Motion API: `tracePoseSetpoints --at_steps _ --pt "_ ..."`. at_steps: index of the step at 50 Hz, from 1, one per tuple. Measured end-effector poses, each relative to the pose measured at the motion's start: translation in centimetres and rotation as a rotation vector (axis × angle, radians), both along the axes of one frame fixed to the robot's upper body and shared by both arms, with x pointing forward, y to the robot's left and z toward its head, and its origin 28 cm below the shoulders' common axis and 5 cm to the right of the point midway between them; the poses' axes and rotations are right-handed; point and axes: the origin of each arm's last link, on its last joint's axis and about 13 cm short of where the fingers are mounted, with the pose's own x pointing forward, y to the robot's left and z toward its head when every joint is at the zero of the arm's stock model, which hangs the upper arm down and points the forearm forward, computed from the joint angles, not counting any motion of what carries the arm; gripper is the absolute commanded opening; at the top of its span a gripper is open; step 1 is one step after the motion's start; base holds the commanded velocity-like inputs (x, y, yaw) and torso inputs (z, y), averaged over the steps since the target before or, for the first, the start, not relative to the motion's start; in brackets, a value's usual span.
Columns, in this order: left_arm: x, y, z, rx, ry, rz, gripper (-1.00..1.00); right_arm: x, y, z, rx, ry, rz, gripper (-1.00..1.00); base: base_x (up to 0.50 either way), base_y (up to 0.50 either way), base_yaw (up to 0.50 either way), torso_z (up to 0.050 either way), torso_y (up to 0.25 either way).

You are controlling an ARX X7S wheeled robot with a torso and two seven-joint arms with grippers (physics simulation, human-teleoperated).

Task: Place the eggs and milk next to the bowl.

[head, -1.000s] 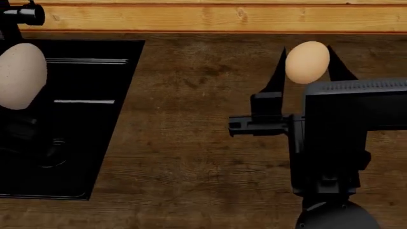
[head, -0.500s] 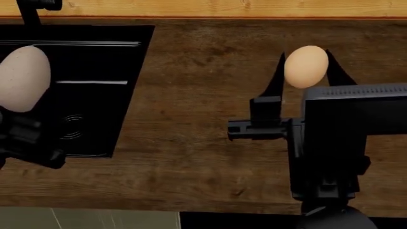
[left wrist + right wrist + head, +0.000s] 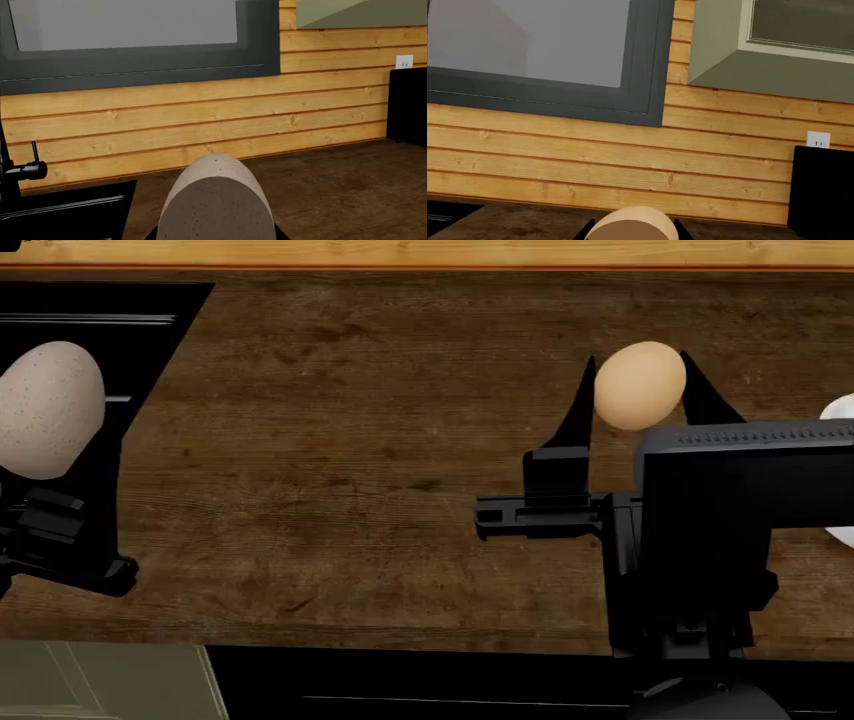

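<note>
Centre-right in the head view, the right gripper (image 3: pixel 639 390) clasps the tan egg (image 3: pixel 639 385) aloft; at left, the left gripper (image 3: pixel 47 490) grips the speckled egg (image 3: pixel 50 410), presumably for carrying to the bowl (image 3: pixel 839 410).

We see the larger egg (image 3: pixel 50 410), pale beige-grey with fine speckles, upright above the left edge of the wooden counter (image 3: pixel 347 440). The smaller orange-tan egg (image 3: pixel 639 385) stands upright above the counter's right part. A white rounded thing, only partly visible, shows at the right border.

speckled beige-grey egg (image 3: pixel 50 410) | orange-tan egg (image 3: pixel 639 385) | dark brown wood counter (image 3: pixel 347 440)
</note>
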Motion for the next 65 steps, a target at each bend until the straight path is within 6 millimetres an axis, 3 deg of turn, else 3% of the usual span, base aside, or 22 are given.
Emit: tracePoseSetpoints --at_steps 65 --pt "-0.37 0.20 -0.45 -0.008 0.003 -0.001 -1.00 -0.44 0.42 -0.21 -0.018 0.019 0.032 -1.00 -0.04 -0.50 0.00 0.000 0.000"
